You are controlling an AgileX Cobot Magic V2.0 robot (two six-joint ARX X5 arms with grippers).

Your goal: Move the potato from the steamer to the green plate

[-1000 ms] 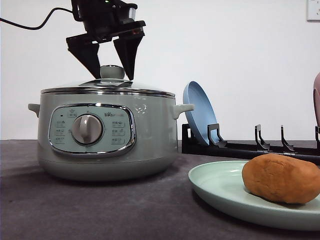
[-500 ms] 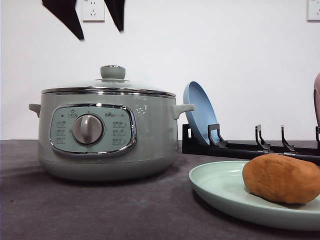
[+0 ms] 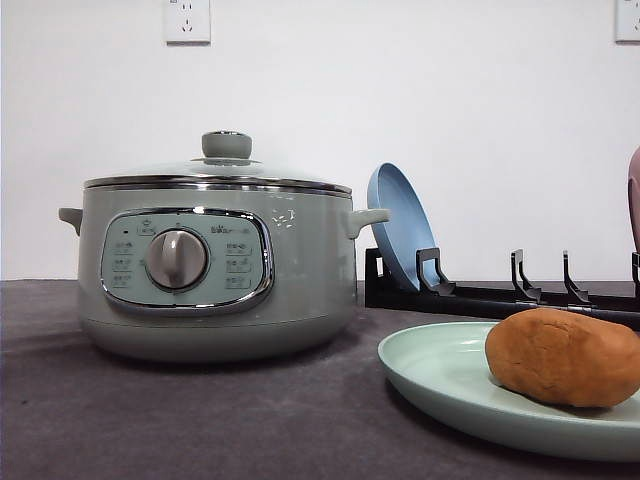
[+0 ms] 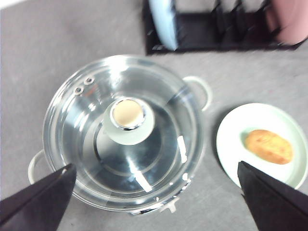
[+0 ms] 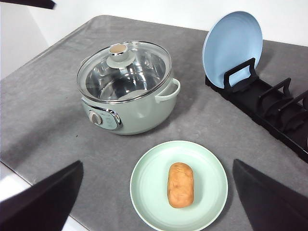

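**Q:** What are the jaws doing at this moment?

**A:** From my seat, both are spread wide with nothing between them. On the left wrist cam the left gripper (image 4: 156, 202) has its dark, wedge-shaped fingers (image 4: 38, 199) splayed to either corner, high above the steamer (image 4: 122, 132). The right gripper (image 5: 156, 202) is just as wide, hovering over the green plate (image 5: 149, 171).

**Q:** And the potato?

**A:** The potato (image 5: 180, 185) is lying flat on the green plate, roughly mid-plate, well below the right jaws and between their two tips as that cam frames it. For the left jaws it's off to one side, near one fingertip in frame but clearly not touched.

**Q:** Textures, shapes?

**A:** The potato's an oval orange-brown lump, matte and a bit rough. The plate is shallow, round, smooth pale mint. The steamer is a round sage-green pot with a chrome-rimmed panel, a dial and side handles, and its glass lid (image 3: 215, 172) is on, topped by a green knob (image 3: 226, 145). Grey cloth-like table (image 3: 200, 420). Behind, a blue plate (image 5: 233, 43) stands upright in a black rack (image 5: 269, 108).
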